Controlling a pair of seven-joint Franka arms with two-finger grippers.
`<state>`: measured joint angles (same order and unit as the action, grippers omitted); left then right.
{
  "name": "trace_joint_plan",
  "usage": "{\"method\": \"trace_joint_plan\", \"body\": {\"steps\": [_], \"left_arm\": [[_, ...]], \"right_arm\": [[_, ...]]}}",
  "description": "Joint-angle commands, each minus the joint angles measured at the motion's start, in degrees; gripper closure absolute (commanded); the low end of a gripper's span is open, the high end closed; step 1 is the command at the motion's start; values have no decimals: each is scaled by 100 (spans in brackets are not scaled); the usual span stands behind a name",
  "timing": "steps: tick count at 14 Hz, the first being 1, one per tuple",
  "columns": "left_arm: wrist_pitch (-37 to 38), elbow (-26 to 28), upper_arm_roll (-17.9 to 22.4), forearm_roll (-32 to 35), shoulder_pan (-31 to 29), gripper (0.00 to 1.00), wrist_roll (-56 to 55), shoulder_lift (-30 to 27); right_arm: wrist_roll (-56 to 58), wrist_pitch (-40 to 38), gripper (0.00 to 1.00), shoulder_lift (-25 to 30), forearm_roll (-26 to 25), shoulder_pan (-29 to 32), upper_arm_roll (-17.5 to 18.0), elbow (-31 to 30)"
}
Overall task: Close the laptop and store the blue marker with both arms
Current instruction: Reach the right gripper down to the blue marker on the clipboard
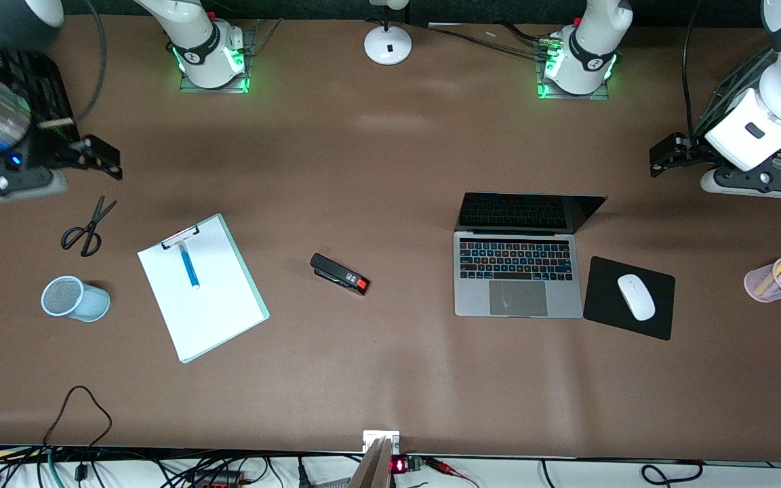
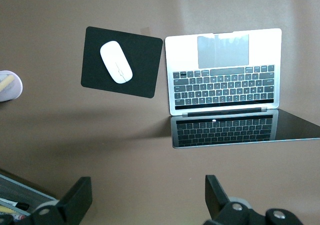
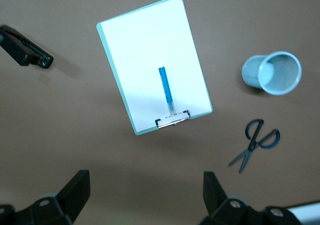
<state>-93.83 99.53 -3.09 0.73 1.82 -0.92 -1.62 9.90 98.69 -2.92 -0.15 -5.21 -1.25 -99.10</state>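
Observation:
The silver-grey laptop stands open on the table, its keys lit and its dark screen raised. The blue marker lies on white paper on a clipboard, toward the right arm's end. My left gripper hangs open over bare table at the left arm's end, apart from the laptop and holding nothing. My right gripper hangs open over bare table at the right arm's end, apart from the clipboard, also empty.
A black stapler lies between clipboard and laptop. Scissors and an upright light blue mesh cup are beside the clipboard. A white mouse sits on a black mouse pad beside the laptop. A pink pen cup stands at the left arm's end.

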Motion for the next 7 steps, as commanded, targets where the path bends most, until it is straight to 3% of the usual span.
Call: {"method": "trace_joint_plan", "body": {"steps": [1, 6, 7], "left_arm": [[111, -170, 1, -63, 3, 0, 30, 188], [295, -750, 45, 24, -15, 0, 127, 759], [295, -768, 45, 24, -6, 14, 110, 812]], "right_arm": [[284, 141, 0, -506, -46, -76, 46, 136], [302, 1149, 0, -1736, -204, -340, 55, 102], [345, 1326, 0, -1956, -266, -384, 55, 93]]}}
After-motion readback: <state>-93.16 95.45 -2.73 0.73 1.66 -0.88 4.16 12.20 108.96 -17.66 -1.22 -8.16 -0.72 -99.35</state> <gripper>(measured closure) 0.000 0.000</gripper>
